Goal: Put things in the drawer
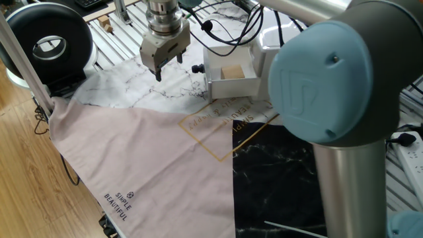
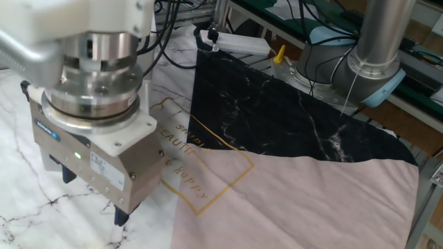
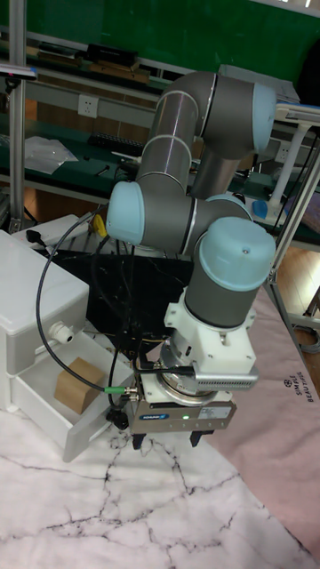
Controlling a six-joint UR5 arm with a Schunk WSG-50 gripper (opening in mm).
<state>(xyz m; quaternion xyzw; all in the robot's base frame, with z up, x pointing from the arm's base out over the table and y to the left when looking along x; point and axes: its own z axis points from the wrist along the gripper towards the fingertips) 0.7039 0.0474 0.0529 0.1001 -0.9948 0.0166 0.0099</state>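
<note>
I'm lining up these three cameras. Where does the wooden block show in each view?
One fixed view: wooden block sits in the open drawer, upper middle, right of the end effector.
The other fixed view: not in it; the end effector fills the left.
Tall fixed view: block at left, inside the drawer.
Shared landmark: the end effector.
</note>
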